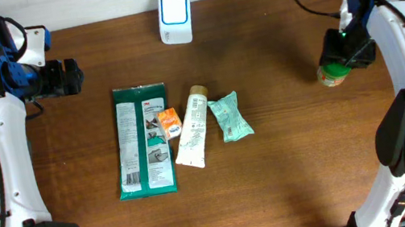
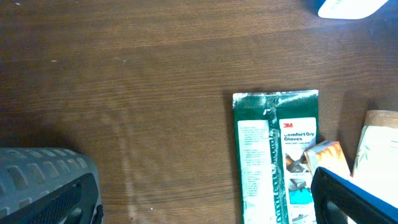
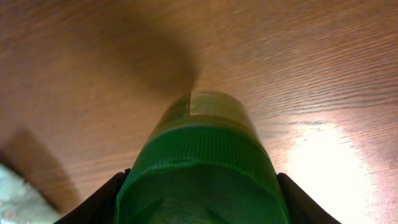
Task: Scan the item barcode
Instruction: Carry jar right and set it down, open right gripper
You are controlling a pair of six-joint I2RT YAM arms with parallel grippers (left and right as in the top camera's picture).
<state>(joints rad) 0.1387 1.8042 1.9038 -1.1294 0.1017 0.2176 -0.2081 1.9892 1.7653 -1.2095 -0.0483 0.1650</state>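
Right gripper (image 3: 196, 200) clamped on ribbed green lid of jar (image 1: 332, 75), near table's (image 1: 296, 188) right edge. Probably rigid, light, smooth-sided; best held by lid ribs. White scanner (image 1: 174, 18) at far edge; left gripper (image 1: 70, 77) wide open.

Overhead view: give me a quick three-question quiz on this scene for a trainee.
1. True or false: the right gripper is shut on the jar.
2. What lies between the glove pack and the tube? A box; B pouch; C scanner.
3. Which gripper is open and holds nothing?
Key: 1 true; 2 A; 3 left gripper.
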